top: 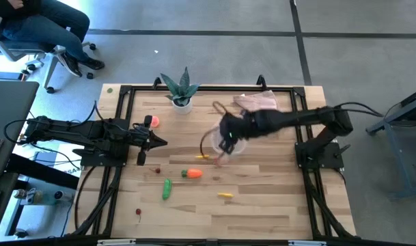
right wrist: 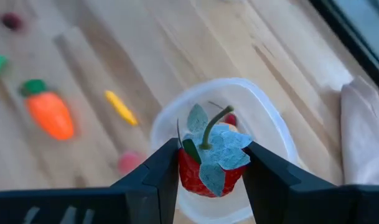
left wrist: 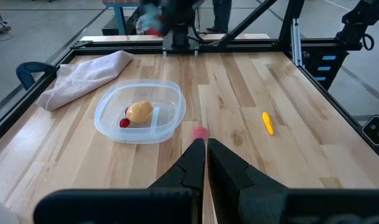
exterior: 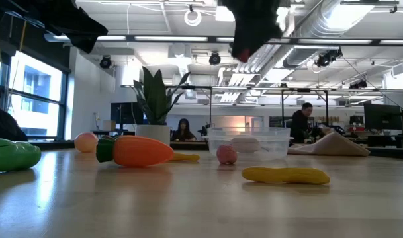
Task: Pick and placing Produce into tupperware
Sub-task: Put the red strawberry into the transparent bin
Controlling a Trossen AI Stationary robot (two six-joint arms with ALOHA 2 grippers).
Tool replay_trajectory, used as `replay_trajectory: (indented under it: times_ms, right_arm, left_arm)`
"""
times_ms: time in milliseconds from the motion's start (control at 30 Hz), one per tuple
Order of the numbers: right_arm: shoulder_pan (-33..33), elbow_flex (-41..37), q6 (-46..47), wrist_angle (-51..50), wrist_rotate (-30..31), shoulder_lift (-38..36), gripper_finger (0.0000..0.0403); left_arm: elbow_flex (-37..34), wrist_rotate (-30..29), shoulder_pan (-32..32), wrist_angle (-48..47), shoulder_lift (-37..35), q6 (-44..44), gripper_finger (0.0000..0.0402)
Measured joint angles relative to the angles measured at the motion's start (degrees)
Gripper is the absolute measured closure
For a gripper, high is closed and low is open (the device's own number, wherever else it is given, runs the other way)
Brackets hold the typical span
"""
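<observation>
The strawberry (right wrist: 208,163) hung directly above the clear tupperware (right wrist: 267,134), pinched between the right gripper (right wrist: 209,165) jaws; a potato (left wrist: 140,111) and a red berry (left wrist: 124,122) already lay inside. Released from that height, it might bounce off the rim. The carrot (top: 192,173) and cucumber (top: 167,188) lay well apart. The left gripper (left wrist: 205,155) waited, jaws pressed together.

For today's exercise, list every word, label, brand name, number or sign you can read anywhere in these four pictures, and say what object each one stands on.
None can be read in any view.
The carrot, cucumber, strawberry held by the right gripper, and tupperware: plain, no print.
The blue patches on the dark frame post in the left wrist view: too small to tell whether they bear text.
The room behind the table in the low view: no legible signs.
</observation>
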Motion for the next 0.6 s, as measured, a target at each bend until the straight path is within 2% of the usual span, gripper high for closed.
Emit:
replay_trajectory:
  times_ms: [133, 267, 400, 600]
  right_arm:
    - [-6.9, -5.3, -3.5, 4.8, -7.0, 0.0, 0.0270]
    - [-12.2, -12.1, -6.5, 16.3, -14.1, 0.0, 0.0270]
    - [-15.9, -17.8, -8.2, 26.5, -18.7, 0.0, 0.0270]
    - [-18.6, -24.9, -8.7, 34.2, -21.9, 0.0, 0.0270]
  left_arm:
    - [0.0, 0.0, 0.0, 0.0, 0.0, 0.0, 0.0394]
    - [0.0, 0.0, 0.0, 0.0, 0.0, 0.0, 0.0394]
    - [0.0, 0.0, 0.0, 0.0, 0.0, 0.0, 0.0394]
    - [0.0, 0.0, 0.0, 0.0, 0.0, 0.0, 0.0394]
